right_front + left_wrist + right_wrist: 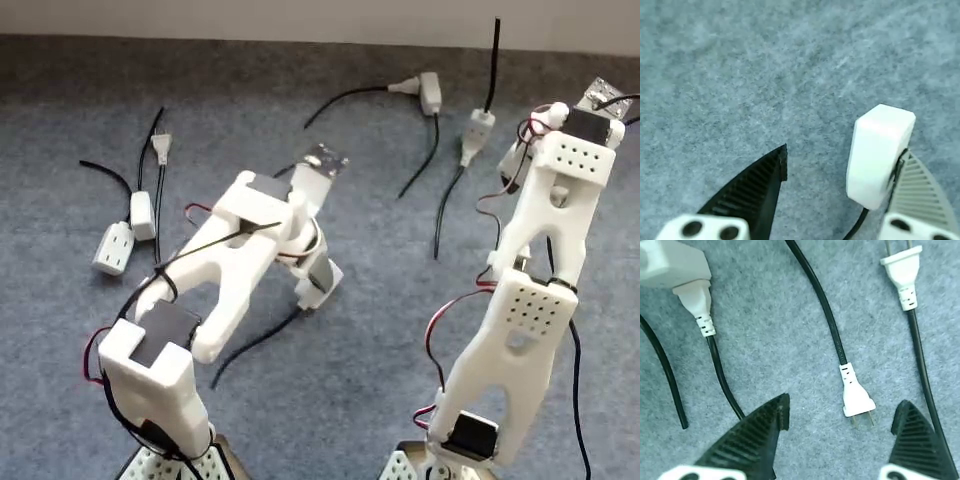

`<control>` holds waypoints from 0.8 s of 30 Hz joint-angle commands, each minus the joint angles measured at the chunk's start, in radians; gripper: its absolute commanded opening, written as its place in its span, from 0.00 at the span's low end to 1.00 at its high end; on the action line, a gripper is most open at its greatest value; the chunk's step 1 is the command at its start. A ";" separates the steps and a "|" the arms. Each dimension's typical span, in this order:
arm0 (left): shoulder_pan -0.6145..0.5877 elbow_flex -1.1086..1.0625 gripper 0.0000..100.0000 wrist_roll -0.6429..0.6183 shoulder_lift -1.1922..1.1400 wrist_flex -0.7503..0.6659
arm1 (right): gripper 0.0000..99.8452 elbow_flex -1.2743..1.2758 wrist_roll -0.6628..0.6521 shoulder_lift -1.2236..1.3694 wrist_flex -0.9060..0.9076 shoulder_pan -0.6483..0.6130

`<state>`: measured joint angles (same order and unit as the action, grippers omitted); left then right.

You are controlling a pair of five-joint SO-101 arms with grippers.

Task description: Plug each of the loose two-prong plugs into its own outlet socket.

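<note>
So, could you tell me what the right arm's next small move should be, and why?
Probably lower the right gripper straight down and close on the loose plug. The gripper is open, and the plug lies flat on the carpet between its fingers, prongs free, nothing gripping it.

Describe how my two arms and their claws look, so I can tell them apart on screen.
Both arms are white plastic with black motors and looping red and black wires. The right arm has dotted hole grids on its links; the left arm is plainer. The right claw has two black ribbed fingers; the left claw has one black, one grey.
</note>
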<state>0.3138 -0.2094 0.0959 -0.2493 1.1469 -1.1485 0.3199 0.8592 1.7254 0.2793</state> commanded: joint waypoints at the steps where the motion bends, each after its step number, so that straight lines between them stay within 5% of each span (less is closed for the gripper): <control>1: 0.047 -0.004 0.32 0.008 0.005 -0.006 | 0.32 -0.004 0.011 -0.019 0.036 -0.004; 24: 0.186 -0.033 0.23 0.003 0.016 0.046 | 0.32 -0.002 0.008 -0.019 0.038 -0.004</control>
<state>0.4519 -0.2585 0.0990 -0.2493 1.1577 -1.1485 0.3199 0.8592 1.7254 0.2793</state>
